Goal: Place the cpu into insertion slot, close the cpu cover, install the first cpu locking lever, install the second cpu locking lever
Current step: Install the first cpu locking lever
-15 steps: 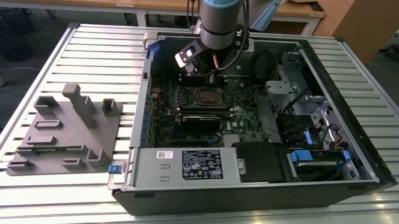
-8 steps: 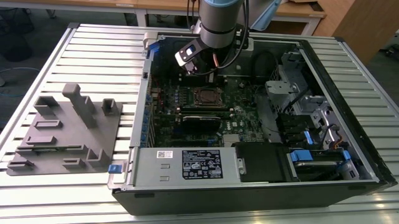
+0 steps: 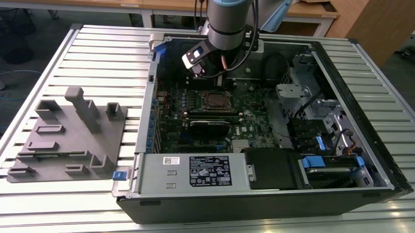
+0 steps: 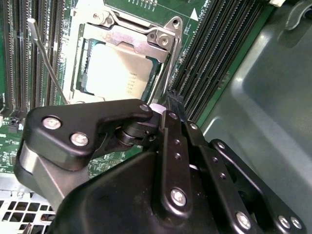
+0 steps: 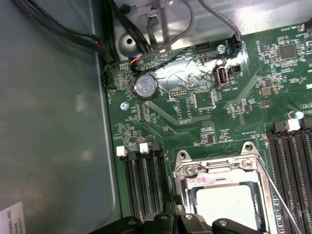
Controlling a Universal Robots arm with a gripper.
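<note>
My pincer [image 3: 206,73] hangs over the far half of the green board inside the open computer case [image 3: 363,160] on the slatted worktop [image 3: 97,53]. It is together, with nothing held. In the second wrist view its tip [image 4: 158,111] sits right at the corner of the socket [image 3: 217,101], touching or nearly touching the end of a thin wire lever [image 4: 163,73] that runs along one socket edge.

The chip [image 4: 119,73] already lies flat in the socket, its pale metal top showing through the cut-out. The metal cover [image 4: 134,39] looks to be down over its edges. A second wire lever [image 4: 46,61] stands loose on the opposite side, angled away from the socket and not hooked.

I judge the chip light, stiff and fragile underneath, safe to handle only by its rim, and best left alone now that it is seated. The cover is thin hinged sheet metal that would bend if forced. The levers are springy, slick steel wire. The best hold is near the free end, where leverage is greatest, though a smooth rod like that may slip sideways off my pincer.
</note>
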